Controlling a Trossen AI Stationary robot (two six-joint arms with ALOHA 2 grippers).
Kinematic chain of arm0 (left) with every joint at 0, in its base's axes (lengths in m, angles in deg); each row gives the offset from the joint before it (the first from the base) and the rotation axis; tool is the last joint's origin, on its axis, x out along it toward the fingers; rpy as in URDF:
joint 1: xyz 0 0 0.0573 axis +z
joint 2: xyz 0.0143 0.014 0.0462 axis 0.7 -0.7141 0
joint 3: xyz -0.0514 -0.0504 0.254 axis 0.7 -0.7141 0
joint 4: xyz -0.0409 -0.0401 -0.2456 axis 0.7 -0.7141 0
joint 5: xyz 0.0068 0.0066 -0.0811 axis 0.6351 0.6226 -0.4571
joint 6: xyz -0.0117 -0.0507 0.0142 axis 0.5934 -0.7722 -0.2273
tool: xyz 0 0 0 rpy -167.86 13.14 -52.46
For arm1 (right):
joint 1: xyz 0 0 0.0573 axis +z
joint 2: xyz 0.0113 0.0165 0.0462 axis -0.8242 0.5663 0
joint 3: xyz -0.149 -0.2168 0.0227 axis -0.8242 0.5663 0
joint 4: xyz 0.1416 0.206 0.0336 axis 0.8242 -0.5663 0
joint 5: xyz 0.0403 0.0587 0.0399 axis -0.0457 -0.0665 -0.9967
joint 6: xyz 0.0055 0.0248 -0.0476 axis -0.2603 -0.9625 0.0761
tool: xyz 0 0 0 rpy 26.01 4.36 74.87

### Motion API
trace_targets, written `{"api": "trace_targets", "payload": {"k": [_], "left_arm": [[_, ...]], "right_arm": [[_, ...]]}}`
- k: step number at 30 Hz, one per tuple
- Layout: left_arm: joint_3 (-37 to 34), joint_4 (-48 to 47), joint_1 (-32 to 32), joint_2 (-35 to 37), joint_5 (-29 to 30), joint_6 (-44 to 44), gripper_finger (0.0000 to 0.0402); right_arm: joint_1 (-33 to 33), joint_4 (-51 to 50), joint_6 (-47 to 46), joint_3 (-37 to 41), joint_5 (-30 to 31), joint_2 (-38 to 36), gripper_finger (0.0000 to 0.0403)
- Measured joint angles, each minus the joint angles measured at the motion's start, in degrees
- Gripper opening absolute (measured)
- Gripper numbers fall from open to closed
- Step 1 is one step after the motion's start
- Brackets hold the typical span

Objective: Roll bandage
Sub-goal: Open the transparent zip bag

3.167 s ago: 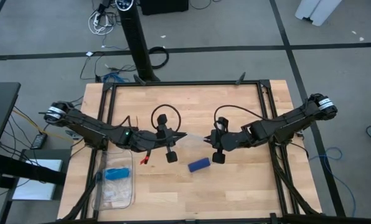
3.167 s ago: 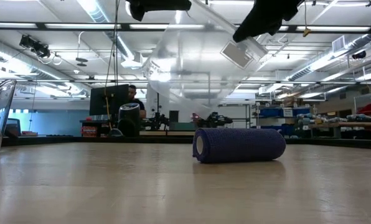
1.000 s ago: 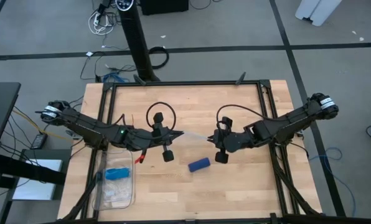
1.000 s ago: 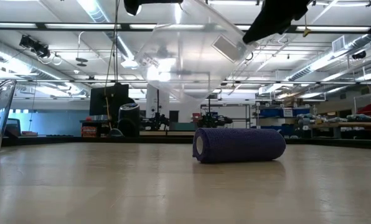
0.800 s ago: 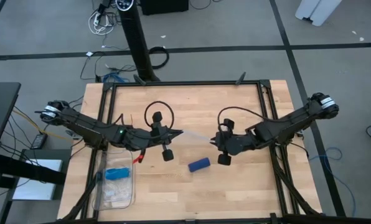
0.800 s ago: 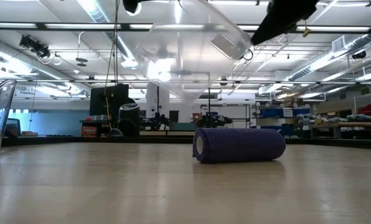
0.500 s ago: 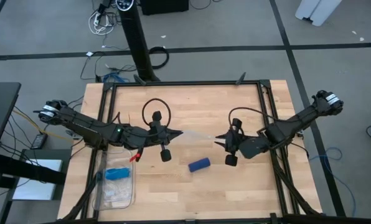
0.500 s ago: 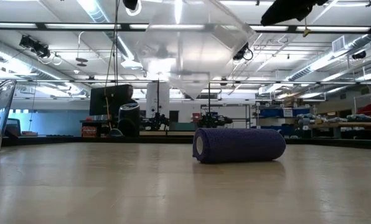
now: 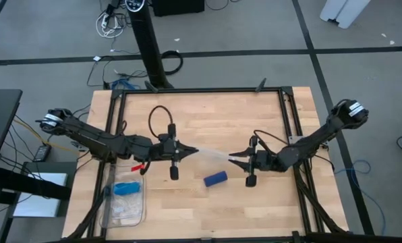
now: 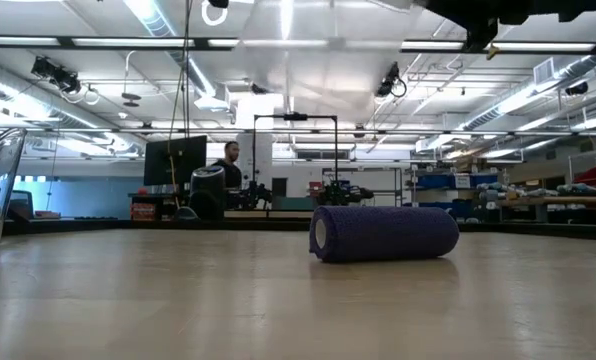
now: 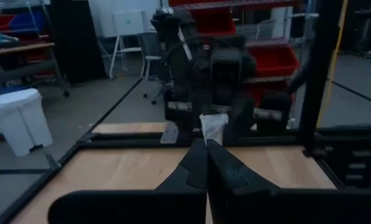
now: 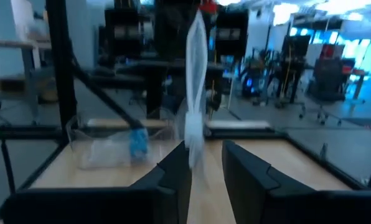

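Note:
The bandage (image 9: 215, 179), a compact navy-blue roll, lies on its side on the wooden table (image 9: 255, 115), near the middle (image 10: 383, 233), and no gripper touches it. Above it a clear plastic bag (image 9: 211, 154) spans level between my two grippers. My left gripper (image 9: 187, 151) is shut on the bag's left end. My right gripper (image 9: 232, 156) points level toward it; in the right wrist view its fingers (image 12: 173, 171) stand apart, with the bag's other end (image 12: 195, 146) between them. My left gripper pinches the bag's left end (image 11: 213, 127) between its two fingertips, coming level from the table's left. The bag is lifted clear of the table and reaches out toward my right gripper. My right gripper has the bag's end between its parted fingers; whether they touch it I cannot tell.
A clear tray (image 9: 141, 202) with a light-blue item (image 9: 125, 187) and clear bags sits at the near left. Black frame rails (image 9: 292, 128) run along the table's edges. A person (image 10: 231, 156) stands in the room behind.
My right gripper has gone toward the table's right and near edges, risen, and tipped from pointing down to level. My left gripper has tipped up to level. The bag between them is now higher. The bandage has not moved.

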Motion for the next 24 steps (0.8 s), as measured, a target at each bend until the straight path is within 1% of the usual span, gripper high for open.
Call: {"api": "trace_targets", "payload": {"k": [2,5,9,11,16,21,24], "left_arm": [[-1.0,1.9,-0.4,-0.2,-0.4,0.5,0.0],[-1.6,5.0,-0.4,-0.1,-0.8,1.2,0.0],[-1.7,3.2,-0.6,-0.2,-0.9,1.3,0.0],[-1.8,2.6,-0.7,-0.2,-0.9,2.2,0.0],[-1.7,-0.2,-0.9,-0.1,-1.0,2.1,0.0007],[-1.7,-0.2,-0.9,-0.2,-1.0,2.1,0.0026],[-1.7,0.2,-1.0,-0.2,-1.0,2.0,0.0037]], "right_arm": [[0.0,2.7,0.9,0.3,-0.1,1.4,0.0084],[0.0,4.0,1.4,-0.7,-0.1,3.9,0.0067],[0.0,4.5,4.0,-2.7,0.0,6.3,0.0021],[0.0,4.4,5.6,-3.6,0.1,6.7,0.0006],[0.0,3.3,8.2,-5.8,-0.3,5.7,0.0004],[0.2,-2.1,8.7,-6.4,-0.6,4.2,0.0002],[0.7,-3.2,8.7,-6.4,-0.5,3.6,0.0002]]}}
